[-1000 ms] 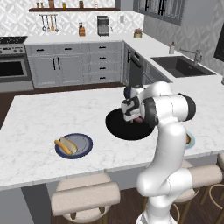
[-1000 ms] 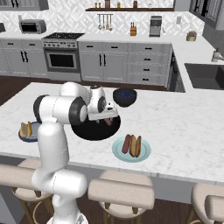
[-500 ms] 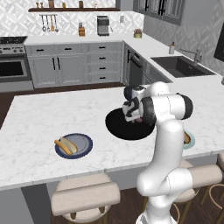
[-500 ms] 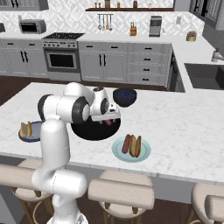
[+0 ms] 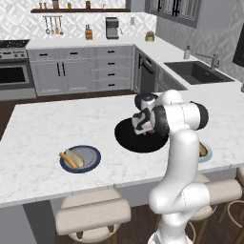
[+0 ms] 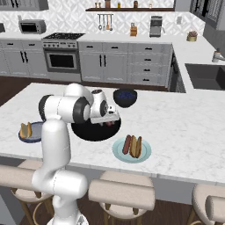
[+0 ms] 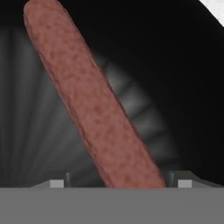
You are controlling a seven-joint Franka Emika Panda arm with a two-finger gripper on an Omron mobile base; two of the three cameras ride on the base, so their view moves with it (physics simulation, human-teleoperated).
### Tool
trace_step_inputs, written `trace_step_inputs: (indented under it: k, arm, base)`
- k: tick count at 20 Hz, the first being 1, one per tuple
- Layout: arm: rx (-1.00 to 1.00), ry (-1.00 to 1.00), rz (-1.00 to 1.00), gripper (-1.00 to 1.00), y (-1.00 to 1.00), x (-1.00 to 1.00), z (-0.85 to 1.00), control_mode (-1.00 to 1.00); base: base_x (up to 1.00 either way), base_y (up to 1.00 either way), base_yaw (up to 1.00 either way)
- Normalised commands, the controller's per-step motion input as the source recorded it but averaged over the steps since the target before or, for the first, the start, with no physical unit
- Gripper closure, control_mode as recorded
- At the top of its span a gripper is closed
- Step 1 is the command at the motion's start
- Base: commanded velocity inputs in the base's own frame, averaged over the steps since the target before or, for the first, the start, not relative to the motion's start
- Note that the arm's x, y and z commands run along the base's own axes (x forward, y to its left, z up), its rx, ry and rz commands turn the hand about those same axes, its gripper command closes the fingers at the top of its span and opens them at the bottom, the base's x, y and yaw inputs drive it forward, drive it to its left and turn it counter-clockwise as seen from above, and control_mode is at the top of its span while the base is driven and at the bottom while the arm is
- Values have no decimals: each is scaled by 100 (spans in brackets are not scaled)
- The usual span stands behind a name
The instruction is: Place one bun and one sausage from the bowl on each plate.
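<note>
- Gripper (image 5: 142,125) sits low over the black bowl (image 5: 128,141) in mid-counter, hand pointing down into it.
- Sausage (image 7: 89,100) lies on the bowl floor right under the hand, running diagonally across the hand view; its near end reaches down between the two finger tips (image 7: 56,183).
- Fingers appear spread, one tip on each side of the sausage's near end; no pinch on it that can be seen.
- Navy plate (image 5: 91,160), left of the bowl in the left base view, carries a bun but no sausage.
- Teal plate (image 6: 119,150), just beside the bowl in the right base view, carries a bun and sausage pair.
- Small blue bowl (image 6: 125,97) stands behind the black one; not part of the job.
- Handling, as judged: sausage is light, smooth, rounded, somewhat yielding; likely to roll or squirt out under an off-centre squeeze.
- Best hold: across its width near mid-length, jaws square to the long axis. The present line-up sits nearer one end, so it could pivot and droop when lifted.
</note>
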Motion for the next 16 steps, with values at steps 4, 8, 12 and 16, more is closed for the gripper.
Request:
trace_step_inputs:
  k: [4,8,12,16]
  arm:
    - [-3,0,0,-100,0,16,-32,-100]
    - [-1,3,0,100,0,9,-29,-100]
    - [0,5,0,100,0,0,-9,-100]
    - [0,9,0,100,0,0,-10,-100]
  base:
    - [0,0,0]
    - [0,0,0]
    - [0,0,0]
    - [0,0,0]
